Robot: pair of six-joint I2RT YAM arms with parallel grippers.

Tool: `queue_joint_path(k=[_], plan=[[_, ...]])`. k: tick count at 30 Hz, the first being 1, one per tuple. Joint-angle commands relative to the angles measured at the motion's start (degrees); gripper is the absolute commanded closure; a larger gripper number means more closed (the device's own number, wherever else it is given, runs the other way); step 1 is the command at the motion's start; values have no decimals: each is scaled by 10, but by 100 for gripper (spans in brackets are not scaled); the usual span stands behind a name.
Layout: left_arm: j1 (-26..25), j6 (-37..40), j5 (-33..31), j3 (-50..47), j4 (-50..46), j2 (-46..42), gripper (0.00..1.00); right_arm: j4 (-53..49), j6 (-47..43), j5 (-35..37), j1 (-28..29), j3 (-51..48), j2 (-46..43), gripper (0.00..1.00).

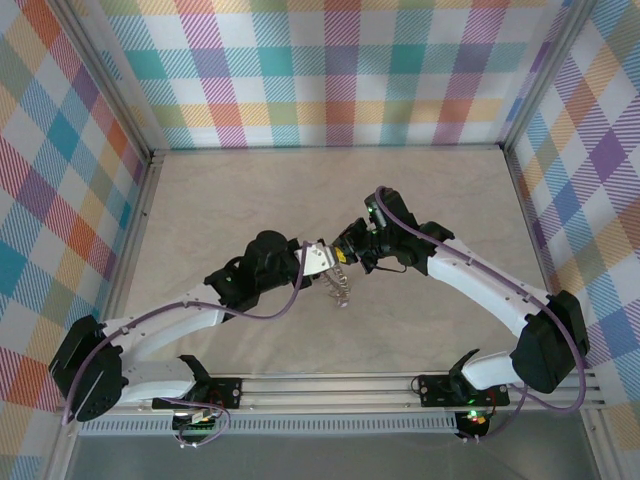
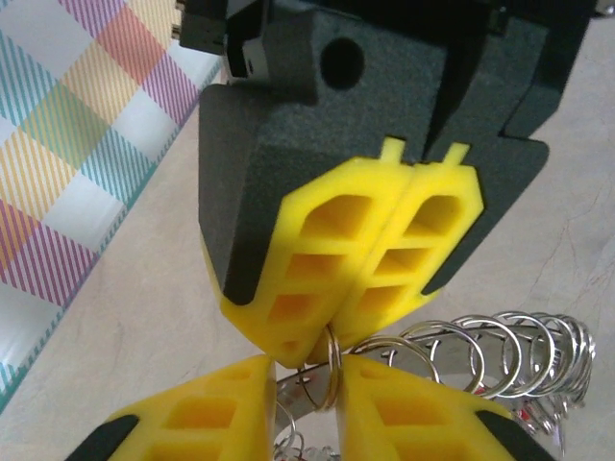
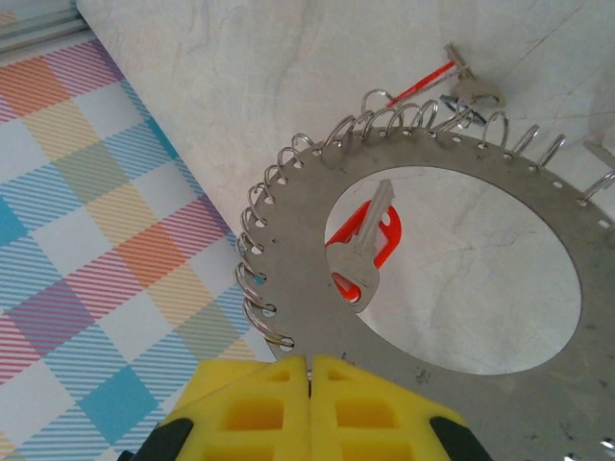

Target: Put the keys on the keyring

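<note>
Over the pale tabletop (image 1: 210, 200), the right hand clamps the keyring and the left hand (image 2: 306, 384) is closing on it; an uneven tug could wrench it free, spilling the red key (image 3: 382, 240).

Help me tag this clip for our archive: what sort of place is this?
Probably a lab cell for robot testing: plaid-printed walls on a metal frame, left arm and right arm bolted to a rail, and a beige tabletop.
</note>
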Motion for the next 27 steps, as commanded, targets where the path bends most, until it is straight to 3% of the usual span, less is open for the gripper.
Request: queue_joint_path(k=[1,12,16,21,24,27], plan=[[-4,23,-10,28,-2,13,84,13,37,-25,4,4,-17,100],[-5,35,-33,31,-7,13,100,19,46,-27,7,3,-19,100],[-4,30,-23,23,-3,0,100,13,48,13,6,-15,-45,79],[10,3,6,10,12,-20,100,14,43,45,-13,-52,-92,65],[25,-19,35,2,24,-34,100,47,-36,44,-24,-66,-110,63],[45,-31,77,0,20,-50,100,86,-232,99,-25,-70,-134,63]])
